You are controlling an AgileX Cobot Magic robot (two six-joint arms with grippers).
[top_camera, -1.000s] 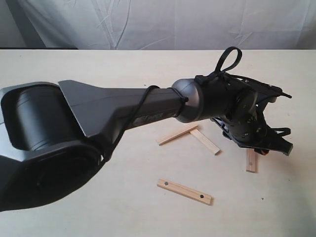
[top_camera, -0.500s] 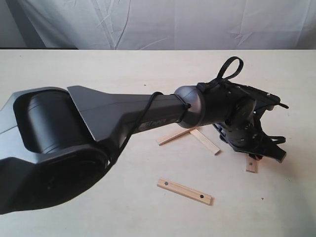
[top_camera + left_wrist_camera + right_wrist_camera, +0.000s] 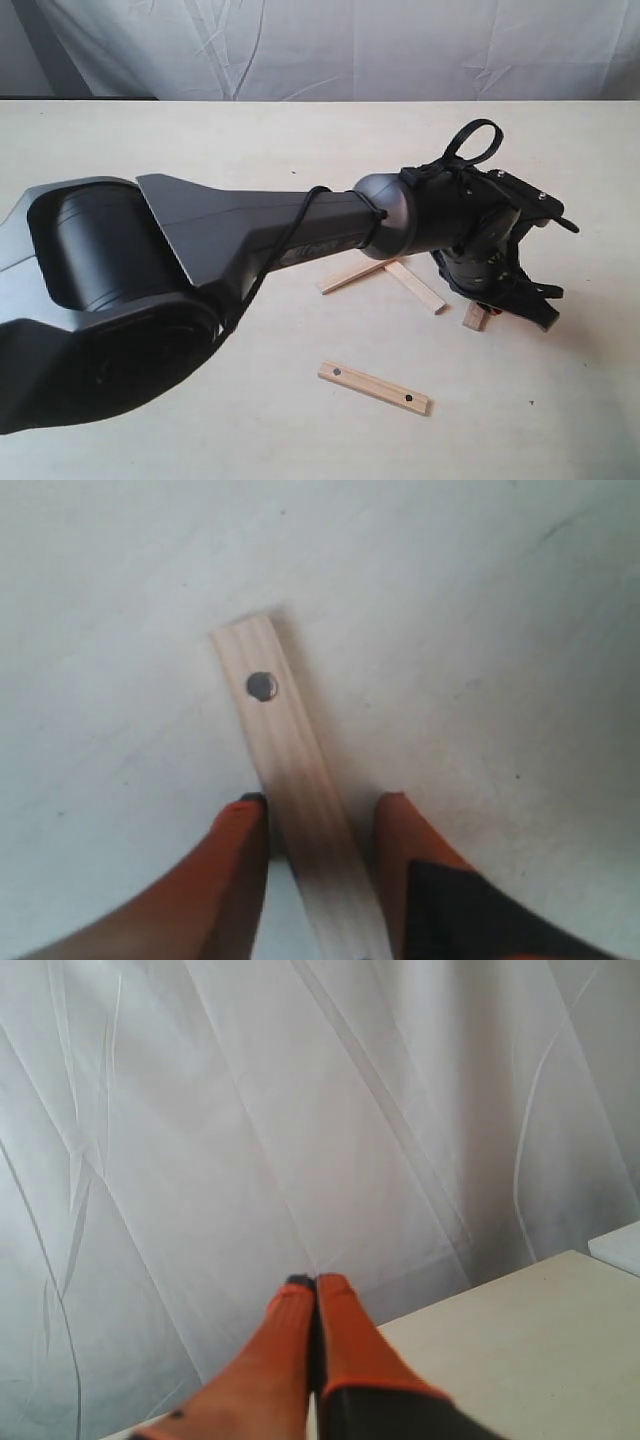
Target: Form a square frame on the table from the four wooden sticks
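My left gripper [image 3: 320,800] reaches across to the table's right side and is partly open around a holed wooden stick [image 3: 285,740], its orange fingers [image 3: 235,855] on either side. In the exterior view only that stick's end [image 3: 475,317] shows below the gripper [image 3: 505,290]. Two plain sticks [image 3: 358,271] [image 3: 415,286] lie meeting at one end like a wide V. The other holed stick [image 3: 374,387] lies alone nearer the front. No square frame is laid. My right gripper [image 3: 315,1285] is shut on nothing, held up facing the cloth backdrop, and is outside the exterior view.
The left arm's thick dark body [image 3: 200,260] spans the pale table [image 3: 250,140] from the front left and hides the surface under it. A wrinkled white cloth [image 3: 350,45] hangs behind the table's far edge.
The left gripper has shifted leftward toward the two plain sticks, moving and turning the holed stick with it; less of that stick now shows. The other three sticks have not moved.
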